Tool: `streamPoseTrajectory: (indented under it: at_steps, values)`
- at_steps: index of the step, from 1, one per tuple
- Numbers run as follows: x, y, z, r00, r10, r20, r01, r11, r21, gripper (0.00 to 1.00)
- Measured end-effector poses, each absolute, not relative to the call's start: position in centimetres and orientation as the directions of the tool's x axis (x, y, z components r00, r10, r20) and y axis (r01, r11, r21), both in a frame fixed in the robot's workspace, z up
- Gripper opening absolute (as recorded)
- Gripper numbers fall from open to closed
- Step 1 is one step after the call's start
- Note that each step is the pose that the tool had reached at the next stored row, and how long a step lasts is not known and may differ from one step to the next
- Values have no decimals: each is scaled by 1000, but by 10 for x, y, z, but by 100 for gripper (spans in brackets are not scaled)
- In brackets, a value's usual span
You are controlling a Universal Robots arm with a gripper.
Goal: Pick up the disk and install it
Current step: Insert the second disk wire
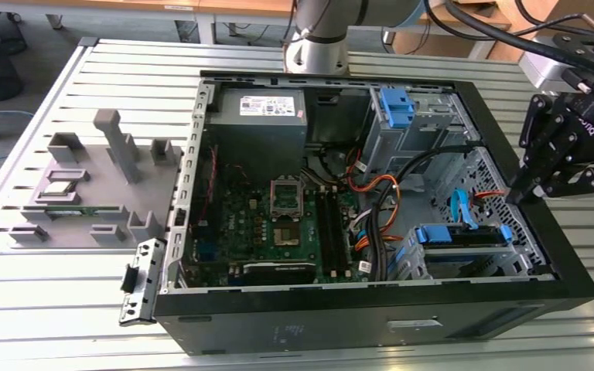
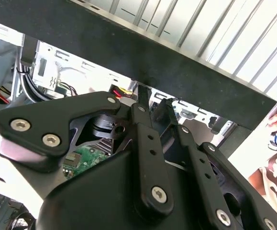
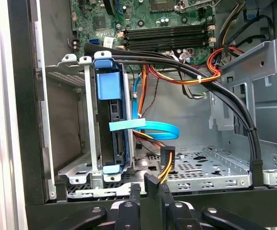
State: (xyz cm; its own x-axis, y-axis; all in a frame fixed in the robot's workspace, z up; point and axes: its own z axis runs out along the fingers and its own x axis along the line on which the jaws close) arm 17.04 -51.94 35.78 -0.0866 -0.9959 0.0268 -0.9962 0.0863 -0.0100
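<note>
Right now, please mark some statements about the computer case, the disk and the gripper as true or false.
1. The computer case lies open on a slatted table. True.
2. The disk, in blue rails, sits in a metal drive cage. True.
3. The gripper hangs over the grey stand on the exterior view's left. False: it is at the case's wall on the exterior view's right.
4. The gripper holds the disk. False: in the first wrist view its fingers are apart from the disk and hold nothing.
5. A light blue flat cable runs beside the disk. True.
</note>
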Motion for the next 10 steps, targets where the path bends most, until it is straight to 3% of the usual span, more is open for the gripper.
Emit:
streamPoseTrajectory:
  at_steps: [6,10]
  values:
    - [170,-517,355,-87,-994,63,-996,86,-11,30]
    - [170,-516,355,-86,-994,65,-996,86,-11,30]
